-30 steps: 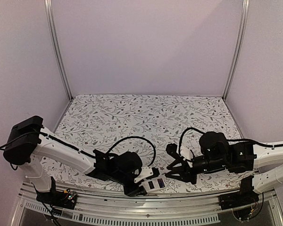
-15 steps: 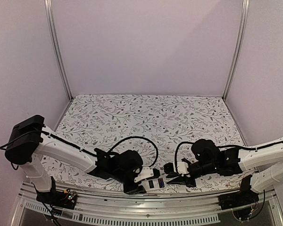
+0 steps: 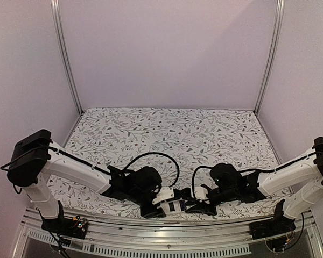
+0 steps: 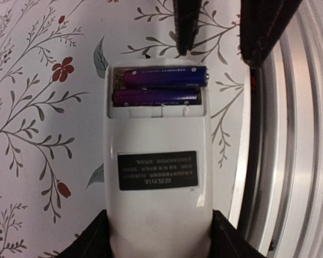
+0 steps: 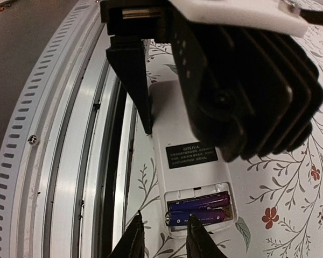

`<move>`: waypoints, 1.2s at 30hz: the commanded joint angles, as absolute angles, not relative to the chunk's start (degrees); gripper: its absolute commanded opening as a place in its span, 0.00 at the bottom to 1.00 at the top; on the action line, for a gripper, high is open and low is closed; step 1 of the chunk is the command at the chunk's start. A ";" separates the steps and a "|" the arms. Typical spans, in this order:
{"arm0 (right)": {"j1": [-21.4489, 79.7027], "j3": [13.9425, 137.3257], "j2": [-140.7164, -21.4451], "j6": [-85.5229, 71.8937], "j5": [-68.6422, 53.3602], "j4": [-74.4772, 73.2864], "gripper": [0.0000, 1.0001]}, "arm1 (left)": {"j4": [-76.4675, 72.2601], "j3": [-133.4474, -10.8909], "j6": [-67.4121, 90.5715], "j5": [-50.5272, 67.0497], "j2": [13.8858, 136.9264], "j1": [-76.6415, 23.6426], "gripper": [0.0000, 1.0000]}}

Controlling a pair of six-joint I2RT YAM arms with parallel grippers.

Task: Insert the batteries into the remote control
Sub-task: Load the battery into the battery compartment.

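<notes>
Item: remote control [image 4: 158,134], white, lying back-up on the floral-clothed table [image 3: 151,129], at about the middle of its near edge and just beside the metal rail [image 4: 301,134]. A dark printed label [image 4: 158,170] is seen on the back. The battery compartment at the end toward the right arm is uncovered. Contents: two batteries, seen here as purple-blue, laid side by side lengthwise across the compartment. One battery [image 4: 164,77] is placed nearer the remote's end, and the other [image 4: 155,98] nearer the label. The two are touching or nearly so. Whether the outer one is pressed fully home cannot be told. Left gripper [image 4: 159,244]: clamped on the remote control at the end away from the compartment, with one black finger set against each long side. Right gripper [image 5: 164,236]: held low just off the compartment end of the remote, jaws parted narrowly with the remote's corner, a battery's end and patterned cloth seen between them. One fingertip [image 5: 196,234] is close to the remote's end, but contact cannot be confirmed. Nothing is gripped by it.
</notes>
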State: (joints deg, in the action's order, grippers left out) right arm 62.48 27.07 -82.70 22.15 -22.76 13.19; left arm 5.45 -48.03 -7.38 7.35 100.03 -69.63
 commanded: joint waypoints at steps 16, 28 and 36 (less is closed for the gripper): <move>62.44 25.43 -86.29 17.53 -20.39 21.00 0.17 | 8.53 -48.10 -7.82 4.48 101.65 -67.67 0.53; 62.44 23.62 -86.60 16.88 -19.51 22.15 0.14 | 8.61 -48.08 -7.71 4.57 101.60 -67.63 0.53; 62.41 24.17 -87.51 16.96 -19.25 22.22 0.16 | 8.79 -48.25 -7.62 4.67 101.65 -67.59 0.53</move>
State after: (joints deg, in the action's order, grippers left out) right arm 62.48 24.29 -86.46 17.37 -20.03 21.34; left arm 5.50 -48.12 -7.49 7.46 100.09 -69.41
